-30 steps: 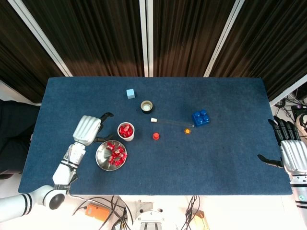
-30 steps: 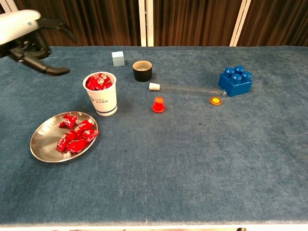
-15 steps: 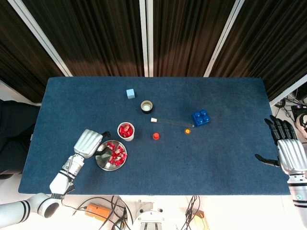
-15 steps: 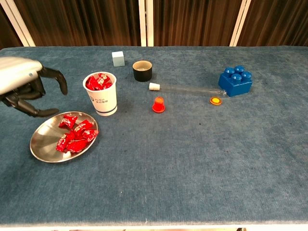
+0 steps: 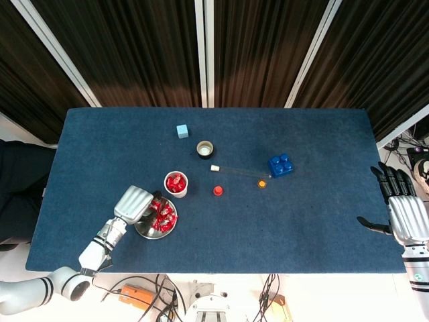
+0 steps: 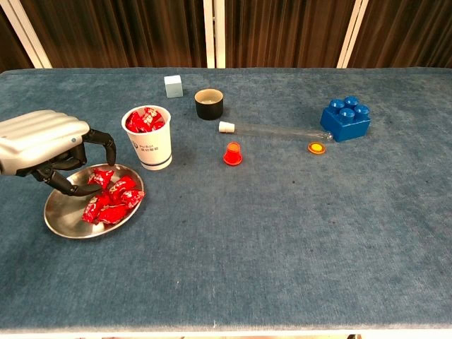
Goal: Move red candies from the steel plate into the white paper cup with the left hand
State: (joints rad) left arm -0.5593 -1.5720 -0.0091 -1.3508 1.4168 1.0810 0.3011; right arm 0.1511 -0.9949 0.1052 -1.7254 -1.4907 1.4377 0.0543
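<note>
The steel plate lies near the table's front left and holds several red candies. Just behind it stands the white paper cup, with red candies inside. My left hand hovers over the plate's left part, fingers curled downward and apart, their tips at the nearest candy; I see nothing gripped. At the table's far right edge my right hand hovers with fingers spread and holds nothing; the chest view does not show it.
A light blue cube and a black cup sit behind the paper cup. Right of it are a red cap, a test tube, an orange cap and a blue brick.
My left hand has come from beside the paper cup, down and right, onto the plate's left part. The right hand has barely shifted.
</note>
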